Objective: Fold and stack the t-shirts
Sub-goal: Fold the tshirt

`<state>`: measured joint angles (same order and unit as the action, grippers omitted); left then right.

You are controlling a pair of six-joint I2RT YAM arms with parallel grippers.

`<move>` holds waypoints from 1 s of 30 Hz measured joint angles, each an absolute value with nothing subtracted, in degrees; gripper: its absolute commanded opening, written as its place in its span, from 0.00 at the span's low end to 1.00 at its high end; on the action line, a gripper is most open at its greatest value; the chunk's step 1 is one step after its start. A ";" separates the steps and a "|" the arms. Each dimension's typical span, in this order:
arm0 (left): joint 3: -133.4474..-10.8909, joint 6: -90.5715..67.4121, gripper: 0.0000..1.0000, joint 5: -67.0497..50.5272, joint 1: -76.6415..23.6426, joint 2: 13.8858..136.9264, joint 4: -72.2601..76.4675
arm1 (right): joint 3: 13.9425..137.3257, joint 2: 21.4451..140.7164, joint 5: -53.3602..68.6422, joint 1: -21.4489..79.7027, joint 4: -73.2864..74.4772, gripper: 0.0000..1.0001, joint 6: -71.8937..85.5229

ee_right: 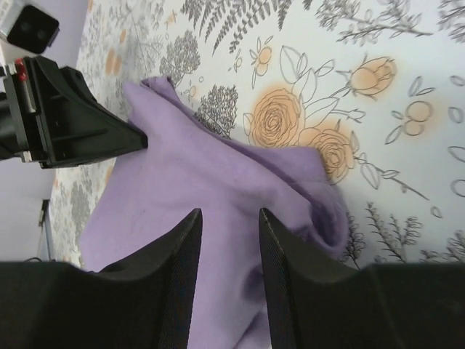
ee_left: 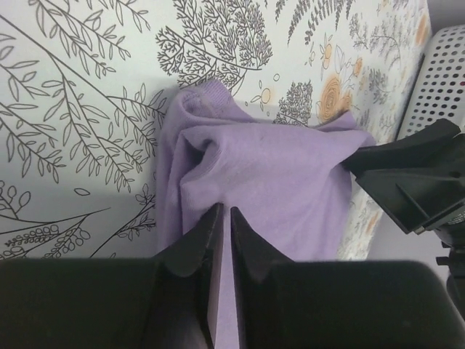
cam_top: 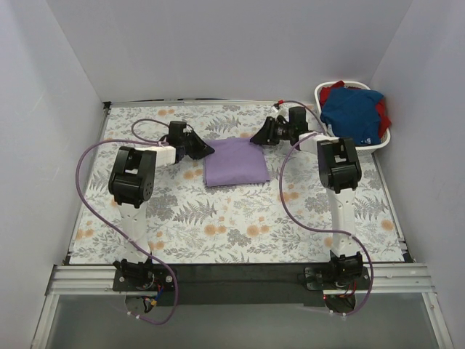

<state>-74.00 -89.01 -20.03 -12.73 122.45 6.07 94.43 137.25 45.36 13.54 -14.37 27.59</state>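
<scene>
Left wrist view shows the left end effector (ee_left: 224, 218) opening to a thin slit with lavender cloth in it, having just let go of the edge of the lavender t-shirt (ee_left: 269, 182), which spreads straight ahead of its fingertips. Facing it from the opposite side, the right end effector (ee_right: 227, 218) hangs with its fingers parted over the same cloth, gripping nothing that shows. The shirt lies between the two as a folded block, slightly longer along the line from one end effector to the other. Each sits at one far corner, so neither arm is clearly nearer. I judge that this shared line is what the next fold or tug turns on. Measured from the white laundry basket (cam_top: 383, 138), the shirt rests on the floral counter (cam_top: 240, 225) well to the left and a little nearer the arm bases. The blue t-shirt (cam_top: 352, 113) and red t-shirt (cam_top: 333, 91) lie heaped inside the basket.
</scene>
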 measured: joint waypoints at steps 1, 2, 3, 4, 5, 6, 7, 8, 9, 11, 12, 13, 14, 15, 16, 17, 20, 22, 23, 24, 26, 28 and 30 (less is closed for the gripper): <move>-74.00 -89.34 0.12 -20.51 -12.47 122.50 6.09 | 94.45 137.27 45.17 13.15 -15.20 0.45 28.77; -74.00 -89.54 0.14 -20.84 -12.29 122.43 6.07 | 94.45 137.27 45.15 12.84 -15.88 0.45 29.87; -74.00 -89.62 0.20 -20.99 -12.19 122.30 6.02 | 94.43 137.27 45.06 12.64 -16.75 0.45 30.55; -73.93 -89.69 0.24 -21.12 -12.08 122.04 5.96 | 94.24 137.05 44.88 12.36 -17.47 0.45 31.42; -73.65 -89.80 0.27 -21.28 -11.97 121.49 5.89 | 93.19 136.44 44.58 12.16 -18.24 0.46 32.10; -73.08 -89.84 0.32 -21.26 -11.90 120.57 5.52 | 91.18 135.13 44.18 12.03 -19.07 0.47 32.75; -72.10 -89.80 0.34 -21.08 -11.84 119.20 5.10 | 88.64 133.27 43.83 11.97 -19.59 0.47 33.32; -70.87 -89.82 0.35 -20.97 -11.77 117.34 4.67 | 85.78 131.00 43.55 12.01 -19.94 0.49 34.06; -69.34 -89.82 0.36 -20.60 -11.77 115.07 4.08 | 82.32 128.09 43.46 12.14 -20.86 0.49 34.52; -66.06 -90.00 0.36 -20.18 -11.84 109.34 3.18 | 75.59 121.32 43.57 12.67 -22.11 0.51 35.62; -64.51 -90.11 0.35 -19.88 -11.97 106.67 3.40 | 72.82 118.37 43.68 13.04 -23.49 0.51 35.99; -62.04 -90.48 0.32 -19.66 -12.25 102.52 3.64 | 68.97 114.17 43.97 13.76 -25.36 0.51 36.71; -59.96 -91.02 0.30 -19.53 -12.78 99.24 4.03 | 66.19 111.15 44.53 14.52 -27.24 0.51 37.54; -57.95 -91.26 0.27 -19.29 -13.34 96.90 5.32 | 64.05 109.10 45.04 15.18 -29.50 0.51 38.13; -55.42 -91.83 0.23 -19.18 -14.22 94.17 6.35 | 60.95 106.65 45.76 16.27 -32.84 0.51 39.22; -52.84 -92.49 0.21 -19.11 -15.20 92.23 7.53 | 58.76 105.45 46.30 17.04 -35.24 0.51 40.18; -45.52 -94.17 0.16 -19.18 -17.91 91.59 10.52 | 52.75 105.60 46.98 19.07 -41.25 0.51 42.06; -40.93 -95.35 0.15 -18.90 -18.65 93.93 11.18 | 49.04 107.83 46.87 19.11 -43.27 0.51 43.11; -38.94 -95.90 0.15 -18.37 -18.63 95.20 10.90 | 47.57 109.30 46.59 18.74 -43.94 0.51 43.44; -37.17 -97.14 0.14 -19.20 -18.46 95.94 11.33 | 46.28 110.80 46.37 18.20 -44.25 0.51 43.57; -35.83 -98.10 0.14 -18.74 -18.17 94.78 11.46 | 43.79 113.12 45.56 16.71 -44.80 0.51 43.53; -35.05 -98.39 0.14 -16.75 -18.02 93.25 10.20 | 41.89 113.71 46.65 15.27 -45.84 0.51 44.16; -34.22 -98.41 0.17 -14.20 -17.61 90.67 7.75 | 40.95 112.84 46.22 14.46 -46.70 0.51 43.59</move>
<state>-34.22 -98.41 -14.20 -17.61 90.67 7.75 40.95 112.84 46.22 14.46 -46.70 43.59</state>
